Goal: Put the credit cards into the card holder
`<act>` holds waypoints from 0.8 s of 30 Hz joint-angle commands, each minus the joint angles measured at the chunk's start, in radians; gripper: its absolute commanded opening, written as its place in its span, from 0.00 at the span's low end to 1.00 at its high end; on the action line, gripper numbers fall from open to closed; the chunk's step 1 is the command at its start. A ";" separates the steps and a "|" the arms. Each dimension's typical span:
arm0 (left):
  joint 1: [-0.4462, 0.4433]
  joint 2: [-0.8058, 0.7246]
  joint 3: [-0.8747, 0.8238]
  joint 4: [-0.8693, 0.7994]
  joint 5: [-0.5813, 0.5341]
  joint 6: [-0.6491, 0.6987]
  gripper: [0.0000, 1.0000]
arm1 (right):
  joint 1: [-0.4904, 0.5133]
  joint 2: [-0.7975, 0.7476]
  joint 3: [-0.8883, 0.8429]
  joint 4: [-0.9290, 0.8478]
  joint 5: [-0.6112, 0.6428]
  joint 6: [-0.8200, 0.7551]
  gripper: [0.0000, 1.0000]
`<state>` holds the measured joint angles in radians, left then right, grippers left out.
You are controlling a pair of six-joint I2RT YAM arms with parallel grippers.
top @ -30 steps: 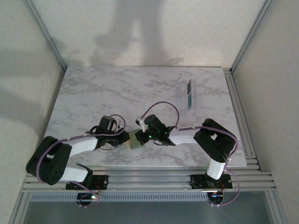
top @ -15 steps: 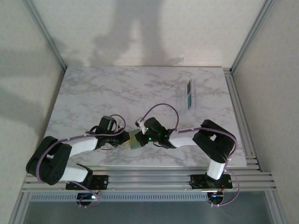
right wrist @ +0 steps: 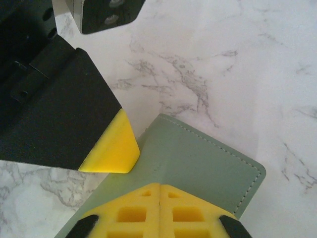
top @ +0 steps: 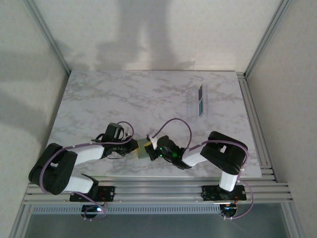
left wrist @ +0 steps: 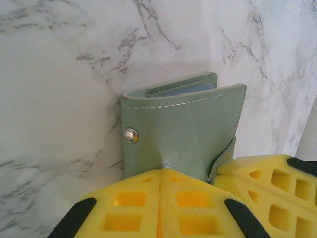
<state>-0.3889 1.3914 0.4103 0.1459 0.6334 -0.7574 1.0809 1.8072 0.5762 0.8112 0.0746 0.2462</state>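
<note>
Left wrist view: the left gripper is clenched on the near edge of the small sage-green stitched folding card holder. The right gripper pinches its cover too, near the front of the white marbled table. It looks light, soft and floppy, so a flap edge is the best hold. Its mouth points away, long edge crosswise. The teal credit cards lie well apart.

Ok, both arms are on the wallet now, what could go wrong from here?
The left gripper and right gripper both have jaws shut on the wallet; pulling its flaps apart could make one slip. The cards lie far off to the right, so one arm must let go to fetch them, and the wallet may fold shut.
</note>
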 commanded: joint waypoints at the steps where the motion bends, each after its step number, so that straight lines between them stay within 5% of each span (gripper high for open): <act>1: 0.005 0.047 -0.025 -0.083 -0.061 -0.001 0.06 | 0.051 0.110 -0.067 -0.168 0.062 -0.015 0.00; 11: 0.017 0.017 0.016 -0.114 -0.065 0.010 0.07 | 0.058 0.008 0.025 -0.327 0.022 -0.041 0.01; 22: 0.158 -0.166 0.231 -0.283 -0.120 0.085 0.22 | -0.054 -0.215 0.261 -0.551 -0.133 -0.058 0.48; 24: 0.183 -0.189 0.284 -0.300 -0.111 0.109 0.32 | -0.083 -0.266 0.294 -0.595 -0.142 -0.049 0.52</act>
<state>-0.2348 1.2449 0.6239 -0.0937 0.5484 -0.6994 1.0313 1.6184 0.8108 0.3130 -0.0166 0.1894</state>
